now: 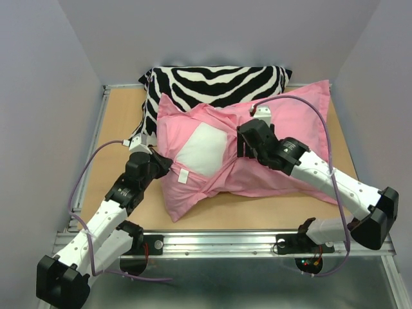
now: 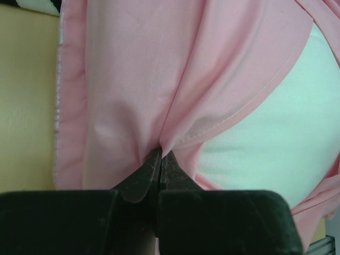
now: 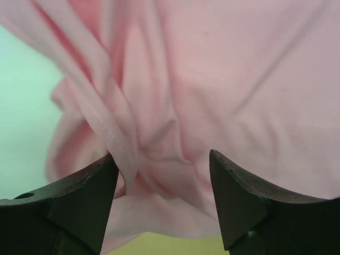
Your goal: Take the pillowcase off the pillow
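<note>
Currently mid-strip: pillowcase [image 1: 283,122] lies at frame centre, pillow [image 1: 205,149] bare through the opening left of centre.
Left gripper [image 2: 161,159] is pressed together, pinching the pillowcase hem. Right gripper [image 3: 163,164] is spread, with bunched folds between the jaws but unclamped. Risk: with only one hold, a pull could drag the whole pillow across the desk [image 1: 116,122], or the fabric could slip free. Small white tag [image 1: 183,176] just below the bare patch; writing unreadable.
</note>
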Robot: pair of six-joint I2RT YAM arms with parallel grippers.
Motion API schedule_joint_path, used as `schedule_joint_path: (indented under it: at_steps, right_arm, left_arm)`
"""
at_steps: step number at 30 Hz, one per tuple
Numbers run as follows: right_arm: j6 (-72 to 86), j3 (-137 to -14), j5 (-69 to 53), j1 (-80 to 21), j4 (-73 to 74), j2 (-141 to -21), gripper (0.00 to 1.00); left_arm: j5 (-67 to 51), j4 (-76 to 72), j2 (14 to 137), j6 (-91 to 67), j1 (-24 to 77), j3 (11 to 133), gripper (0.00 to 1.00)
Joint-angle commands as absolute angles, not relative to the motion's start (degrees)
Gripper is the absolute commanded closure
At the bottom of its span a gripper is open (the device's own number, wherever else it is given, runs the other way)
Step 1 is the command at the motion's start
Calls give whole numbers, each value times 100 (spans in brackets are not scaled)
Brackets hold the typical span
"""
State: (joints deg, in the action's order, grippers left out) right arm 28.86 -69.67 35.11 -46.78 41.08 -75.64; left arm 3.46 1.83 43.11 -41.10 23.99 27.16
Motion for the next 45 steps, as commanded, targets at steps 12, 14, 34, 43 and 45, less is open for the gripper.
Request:
schedule_joint_path:
  at_steps: [12, 14, 34, 43, 45]
  right_arm:
    - [2145, -9288, 2239, -5552, 3797, -7935, 25]
    - [2092, -9439, 2442, -5791, 3797, -8383, 24]
    - [2355, -8272, 3104, -6275, 2903, -9951, 0]
    - [2469, -8174, 2514, -6179, 2497, -10581, 2]
    - [2522, -8156, 2444, -5995, 2444, -10731, 11]
  left_arm:
    - [316, 26, 4236, -4078, 2373, 2742, 100]
    - [334, 35, 4228, -4078, 2373, 2733, 100]
    - [229, 150, 4078, -4026, 2373, 2733, 100]
    - [26, 140, 4122, -3938, 2373, 2830, 100]
    - [-130, 158, 4087, -3885, 2373, 2874, 100]
